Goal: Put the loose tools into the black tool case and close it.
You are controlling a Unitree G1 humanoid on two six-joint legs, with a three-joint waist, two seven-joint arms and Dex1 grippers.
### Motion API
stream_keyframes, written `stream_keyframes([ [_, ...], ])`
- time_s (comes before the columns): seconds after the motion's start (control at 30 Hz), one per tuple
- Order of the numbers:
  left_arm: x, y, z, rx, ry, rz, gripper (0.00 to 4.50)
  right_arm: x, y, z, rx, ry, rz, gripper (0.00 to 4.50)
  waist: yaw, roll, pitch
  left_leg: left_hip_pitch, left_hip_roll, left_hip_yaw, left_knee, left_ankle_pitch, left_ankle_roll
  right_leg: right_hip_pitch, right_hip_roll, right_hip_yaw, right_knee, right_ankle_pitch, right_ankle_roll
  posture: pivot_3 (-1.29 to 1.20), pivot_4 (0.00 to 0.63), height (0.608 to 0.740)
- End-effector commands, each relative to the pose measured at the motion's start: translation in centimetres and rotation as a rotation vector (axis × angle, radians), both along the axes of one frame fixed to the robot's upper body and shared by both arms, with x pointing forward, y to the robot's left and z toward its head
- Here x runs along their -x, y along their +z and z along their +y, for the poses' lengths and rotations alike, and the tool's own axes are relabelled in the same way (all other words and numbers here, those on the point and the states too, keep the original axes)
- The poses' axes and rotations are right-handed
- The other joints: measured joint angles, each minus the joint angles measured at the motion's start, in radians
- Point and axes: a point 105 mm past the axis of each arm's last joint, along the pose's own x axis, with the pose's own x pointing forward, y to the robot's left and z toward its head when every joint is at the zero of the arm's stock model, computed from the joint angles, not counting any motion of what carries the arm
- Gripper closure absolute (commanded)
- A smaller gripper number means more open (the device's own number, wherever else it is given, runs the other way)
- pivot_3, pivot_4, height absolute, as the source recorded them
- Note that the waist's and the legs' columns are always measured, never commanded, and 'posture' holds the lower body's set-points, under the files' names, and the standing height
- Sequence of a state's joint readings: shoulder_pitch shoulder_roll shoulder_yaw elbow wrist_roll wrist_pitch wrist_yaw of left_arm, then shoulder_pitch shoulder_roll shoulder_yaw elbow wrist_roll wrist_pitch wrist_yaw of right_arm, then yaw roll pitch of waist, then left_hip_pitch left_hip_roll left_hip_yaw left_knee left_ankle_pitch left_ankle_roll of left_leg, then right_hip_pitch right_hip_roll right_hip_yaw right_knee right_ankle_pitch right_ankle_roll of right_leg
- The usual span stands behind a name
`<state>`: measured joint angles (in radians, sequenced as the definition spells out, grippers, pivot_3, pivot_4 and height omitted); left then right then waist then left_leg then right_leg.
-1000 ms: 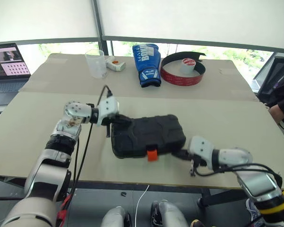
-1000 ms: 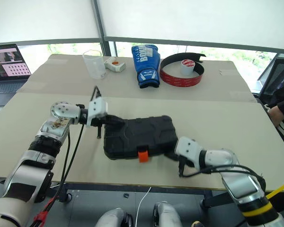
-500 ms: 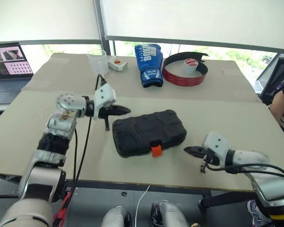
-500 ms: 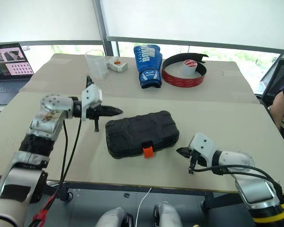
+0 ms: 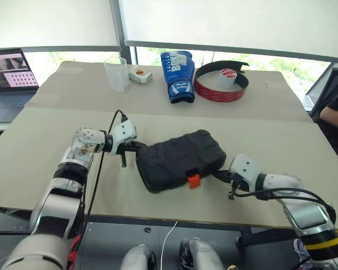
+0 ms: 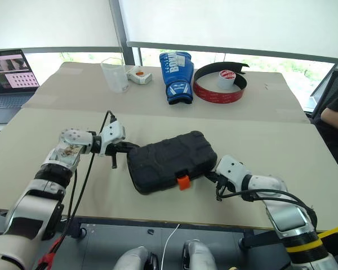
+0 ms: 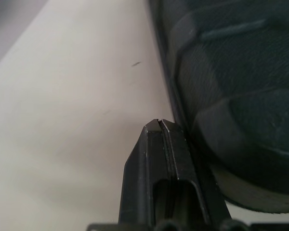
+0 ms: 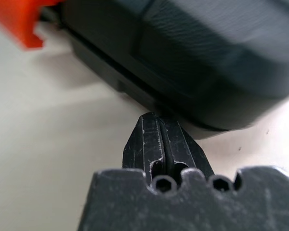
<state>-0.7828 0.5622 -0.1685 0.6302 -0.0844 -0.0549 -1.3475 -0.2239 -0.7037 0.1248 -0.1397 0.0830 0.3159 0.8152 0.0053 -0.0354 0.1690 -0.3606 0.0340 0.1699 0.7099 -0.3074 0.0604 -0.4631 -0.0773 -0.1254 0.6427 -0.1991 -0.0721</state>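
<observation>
Both sets of fingers pressed together, left gripper (image 5: 136,145) nudging case (image 5: 180,159) at nine o'clock, right gripper (image 5: 218,175) at four. Lying shut mid-worktop (image 5: 34,152), latch (image 5: 194,180) at six. Probably rigid, textured plastic; squeezing opposite edges seeming best.

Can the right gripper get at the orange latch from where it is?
Probably yes. The right gripper, shut, sits at the case's right front corner; the latch is just along the same front edge, with bare table between.
</observation>
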Motion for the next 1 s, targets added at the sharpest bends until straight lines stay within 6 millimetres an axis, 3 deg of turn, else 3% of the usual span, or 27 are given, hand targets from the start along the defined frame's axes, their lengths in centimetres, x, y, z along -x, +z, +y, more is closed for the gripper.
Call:
stream_keyframes([
  [0.03,3.2,1.1,-1.3,0.017,-0.156,0.041,4.50,-0.7,1.7,-0.1,-0.016,-0.022,-0.093,4.47,-0.005,0.000,0.000,0.000,0.000,0.000,0.000,0.000,0.000,0.000,0.000,0.000,0.000,0.000,0.000,0.00,0.150,0.727],
  [0.17,4.0,1.3,-0.2,0.001,-0.122,0.043,4.50,0.2,1.7,-0.5,-0.013,-0.019,-0.087,4.47,-0.007,0.000,0.000,0.001,0.000,0.000,0.001,0.000,0.000,0.000,0.000,0.001,0.002,0.000,0.000,0.00,0.150,0.727],
  [0.27,2.6,2.6,0.7,0.013,-0.039,-0.012,4.50,1.3,1.8,-0.9,-0.019,-0.011,-0.069,4.47,-0.004,0.000,0.000,0.001,0.000,-0.001,0.001,0.000,0.000,0.000,0.000,0.001,0.003,0.000,0.000,0.00,0.150,0.727],
  [0.33,1.5,4.7,0.4,0.090,0.004,-0.018,4.50,2.2,2.0,-1.1,-0.027,-0.007,-0.053,4.47,0.003,0.000,0.000,0.000,0.000,-0.001,0.001,0.000,0.000,0.000,0.000,0.001,0.003,0.000,0.000,0.00,0.150,0.727],
  [0.43,1.9,6.7,-1.6,0.138,-0.067,0.002,4.50,3.4,1.8,-1.3,-0.006,0.013,-0.032,4.47,0.008,0.000,0.000,-0.002,0.000,-0.002,0.002,0.000,0.000,-0.001,0.000,0.000,0.002,0.000,0.000,0.00,0.150,0.727],
  [0.57,3.6,4.8,-5.2,0.022,-0.250,-0.013,4.50,4.3,1.4,-1.0,0.000,0.033,-0.006,4.47,0.007,0.001,0.000,-0.001,0.000,-0.002,0.002,-0.001,0.001,0.001,0.000,0.001,0.001,-0.001,0.001,0.00,0.150,0.727],
  [0.67,3.1,2.5,-6.8,-0.071,-0.275,-0.062,4.50,4.3,1.3,-0.7,0.000,0.034,-0.004,4.47,0.006,0.001,0.000,-0.001,-0.001,-0.002,0.003,-0.001,0.001,0.001,0.000,0.001,0.002,-0.001,0.002,0.00,0.150,0.727],
  [0.8,2.4,-1.0,-7.2,-0.238,-0.317,-0.132,4.50,4.4,0.9,-0.3,0.007,0.050,0.007,4.47,0.005,0.002,-0.001,0.005,0.000,-0.002,0.002,-0.001,0.001,0.005,0.000,0.002,0.002,-0.001,0.002,0.00,0.150,0.727],
  [1.0,2.7,-2.1,-7.2,-0.244,-0.355,-0.131,4.50,5.0,1.5,-0.9,-0.002,0.050,0.024,4.47,0.005,0.005,-0.004,0.007,0.000,-0.002,0.001,-0.002,0.002,0.006,0.000,0.003,0.002,-0.001,0.002,0.00,0.150,0.727],
])
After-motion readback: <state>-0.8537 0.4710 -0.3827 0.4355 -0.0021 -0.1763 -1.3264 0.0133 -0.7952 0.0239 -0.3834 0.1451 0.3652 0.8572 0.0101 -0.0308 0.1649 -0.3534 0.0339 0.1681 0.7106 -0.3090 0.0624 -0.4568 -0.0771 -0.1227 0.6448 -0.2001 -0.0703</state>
